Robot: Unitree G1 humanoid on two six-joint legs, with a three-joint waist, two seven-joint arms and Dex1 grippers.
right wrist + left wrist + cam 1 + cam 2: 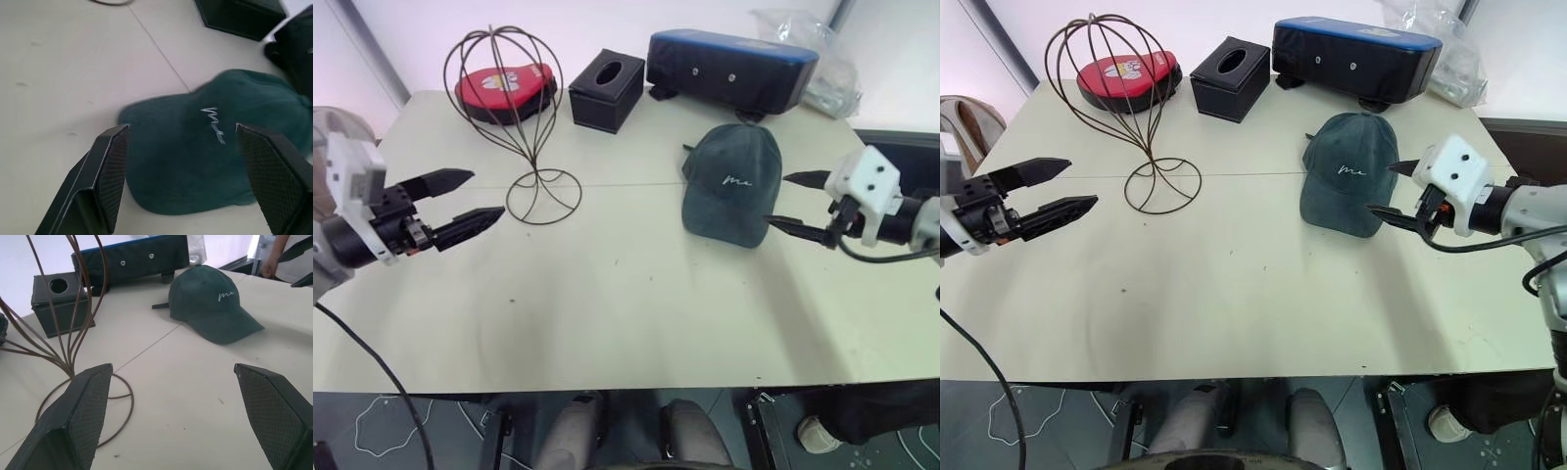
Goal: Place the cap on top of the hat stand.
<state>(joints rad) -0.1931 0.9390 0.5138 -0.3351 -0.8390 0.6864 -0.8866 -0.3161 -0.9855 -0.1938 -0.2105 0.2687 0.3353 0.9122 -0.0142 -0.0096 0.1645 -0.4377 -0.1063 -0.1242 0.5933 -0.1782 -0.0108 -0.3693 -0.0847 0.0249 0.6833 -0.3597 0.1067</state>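
**Two open grippers, cap still on the table**

Two grippers hover above the pale table (626,323), one at each side, and both stand with their fingers spread wide and nothing between them.

The cap (732,182), dark grey-green with small white cursive stitching on its front, lies flat on the table's right half, crown up, its curved brim pointing toward the near edge. The right gripper (786,202) sits just beside the cap's right flank, its two black fingers aimed in toward it: one tip level with the crown's side, the other near the brim's corner. From the right wrist view the cap (205,147) lies straight ahead between the two fingers (105,171), but no finger touches the fabric as far as can be seen.

The hat stand (514,117), a thin dark wire piece with a globe-shaped cage head, slim stem and round spiral base, stands upright on the left half of the table, well apart from the cap and bare on top. The left gripper (470,199) hangs near the stand's base, pointing toward it without touching.

Along the far edge sit a red round case (504,90) behind the stand's cage, a black tissue box (606,90) beside it, and a long dark case with a blue top (729,69) behind the cap.
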